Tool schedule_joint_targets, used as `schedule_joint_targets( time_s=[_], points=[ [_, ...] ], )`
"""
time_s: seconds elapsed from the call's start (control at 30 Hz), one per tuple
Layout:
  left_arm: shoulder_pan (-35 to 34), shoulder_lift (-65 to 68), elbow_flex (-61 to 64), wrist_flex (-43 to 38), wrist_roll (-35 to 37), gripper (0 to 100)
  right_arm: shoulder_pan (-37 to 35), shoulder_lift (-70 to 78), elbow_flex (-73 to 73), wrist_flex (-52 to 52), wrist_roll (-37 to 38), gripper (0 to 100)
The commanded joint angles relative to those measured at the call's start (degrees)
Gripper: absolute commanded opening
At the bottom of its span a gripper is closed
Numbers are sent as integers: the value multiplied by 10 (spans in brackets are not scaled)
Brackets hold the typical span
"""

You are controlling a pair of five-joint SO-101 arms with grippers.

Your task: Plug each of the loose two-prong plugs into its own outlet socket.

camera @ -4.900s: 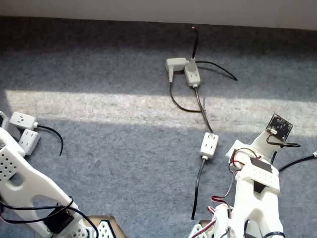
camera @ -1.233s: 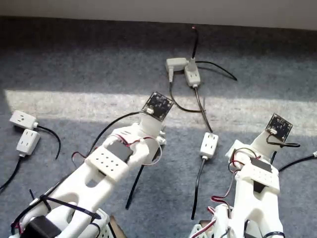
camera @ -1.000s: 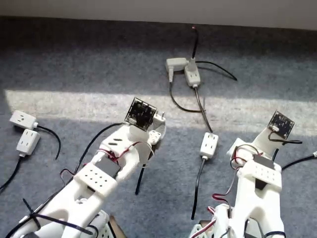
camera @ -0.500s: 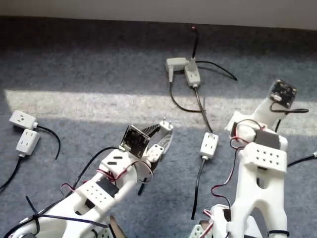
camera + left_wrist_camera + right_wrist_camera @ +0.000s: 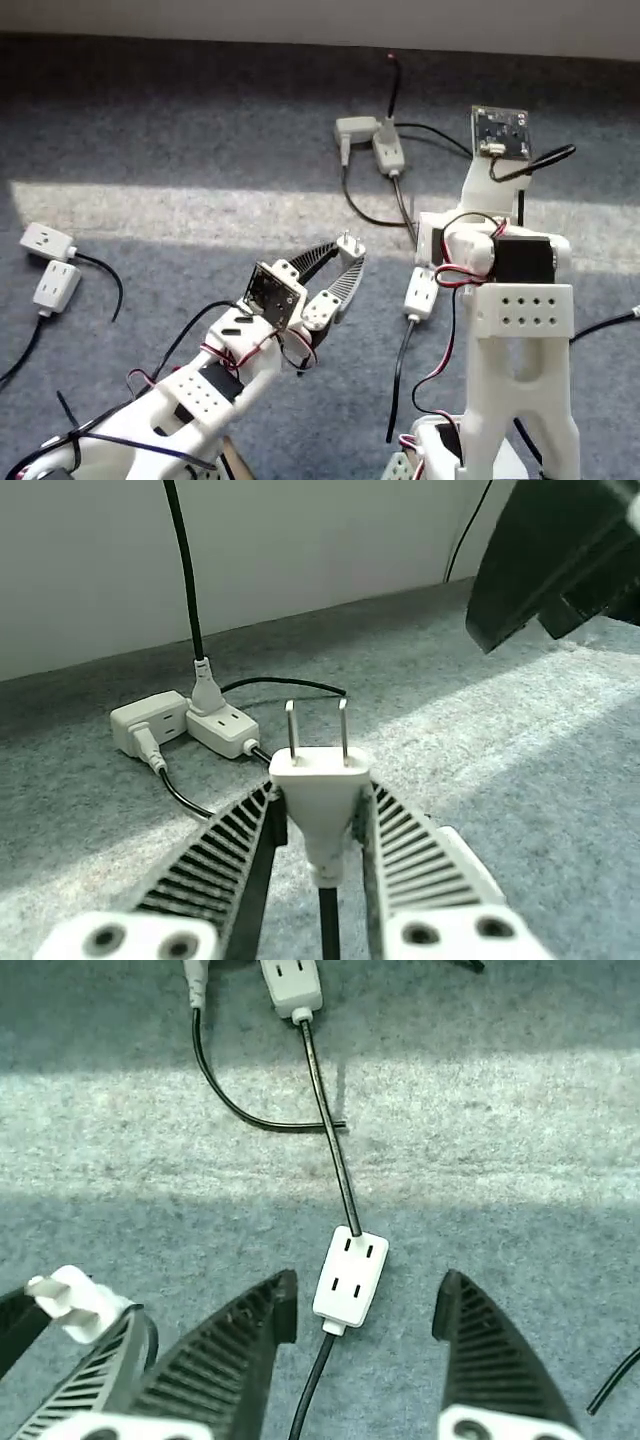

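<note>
Two arms over a grey carpet (image 5: 200, 120): one holds a plug, one is poised above a socket.
Left gripper (image 5: 320, 805) is clamped on the body of a white two-prong plug (image 5: 318, 780). The prongs are bare and point toward the far wall, and the plug cord (image 5: 322, 920) runs back between the fingers. The plug is held near the middle of the scene, just left of a white outlet socket (image 5: 350, 1275) lying on the carpet. Right gripper (image 5: 367, 1290) hangs above that socket with its jaws wide apart, one finger to each side. Farther off, two white outlet blocks (image 5: 388, 152) lie together, linked to the socket by a black lead (image 5: 325, 1110). Two further sockets (image 5: 57, 285) lie side by side at the left edge.
</note>
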Motion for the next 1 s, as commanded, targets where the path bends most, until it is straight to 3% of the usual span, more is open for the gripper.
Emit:
schedule_joint_targets(
  time_s=[0.0,0.1,0.23,0.33,0.6,0.97],
  points=[
    [22,-8,-8,-12,1,7,-27,-9,-74,41,6,223],
    [35,-8,-7,-12,1,7,-62,-9,-79,39,9,174],
    [47,-8,-5,-12,1,7,-101,-9,-79,43,9,0],
    [49,-8,-5,-12,1,7,-130,-8,-78,44,9,35],
    [54,-8,-9,-12,1,7,-233,-6,-77,64,10,7],
    [51,-13,-9,-13,1,7,-236,-6,9,33,47,7]
  ],
)
